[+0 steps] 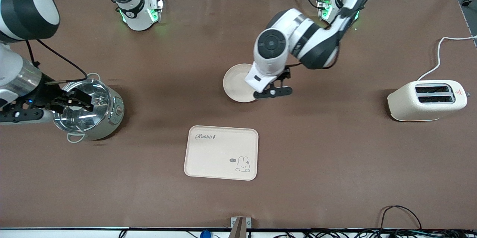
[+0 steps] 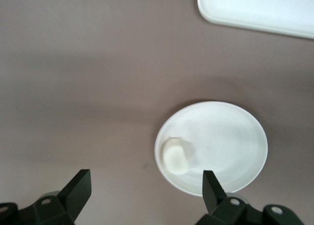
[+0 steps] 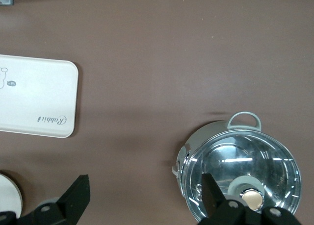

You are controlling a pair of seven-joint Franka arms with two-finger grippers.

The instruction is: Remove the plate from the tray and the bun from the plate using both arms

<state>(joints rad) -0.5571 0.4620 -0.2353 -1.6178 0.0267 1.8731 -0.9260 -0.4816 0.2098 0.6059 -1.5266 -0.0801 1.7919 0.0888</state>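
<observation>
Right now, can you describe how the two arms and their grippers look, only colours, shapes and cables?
Both arms are white, rounded segments with black bands; the left arm shows a round dark grey joint cap, and black cables trail along each. The bases glow green. The left gripper and right gripper are black, with two wedge-shaped fingers.

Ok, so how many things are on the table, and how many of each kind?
Plate: 1
Bun on the plate: 1
Rabbit tray: 1
Pot with glass lid: 1
Toaster: 1
Total: 5
The open left gripper is over the plate and the open right gripper over the pot.
</observation>
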